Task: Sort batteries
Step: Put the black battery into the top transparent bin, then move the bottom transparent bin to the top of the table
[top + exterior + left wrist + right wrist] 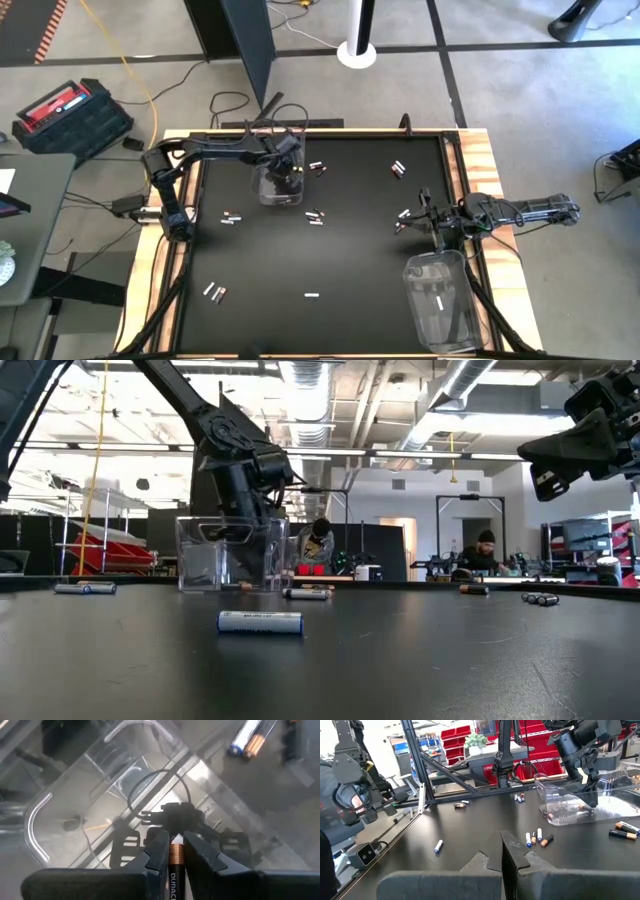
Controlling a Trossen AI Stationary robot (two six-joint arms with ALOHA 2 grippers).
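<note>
My left gripper (176,851) hangs over the clear bin (278,186) at the table's far middle and is shut on a dark battery with a copper end (175,854). In the low view the left arm (240,470) reaches down into this bin (230,555). My right gripper (502,851) hovers shut and holds nothing near the table's right edge (425,215), beside a few batteries (403,215). Other batteries lie flat on the black mat (315,167) (398,170) (230,217) (316,215) (214,292) (311,296). A white one (260,622) lies nearest the low camera. My left gripper pinches the dark battery between its two fingers at the copper band (175,855) near the battery's end. The battery lies along the fingers, copper end pointing out past the tips. The fingers come from above, pointing down into the bin. The battery is lifted clear.
A second clear bin (440,300) stands at the near right corner with one white battery (439,301) in it. Wooden rails (480,150) frame the mat. People sit at benches (485,555) in the room behind. A single white battery lies in the table's near middle.
</note>
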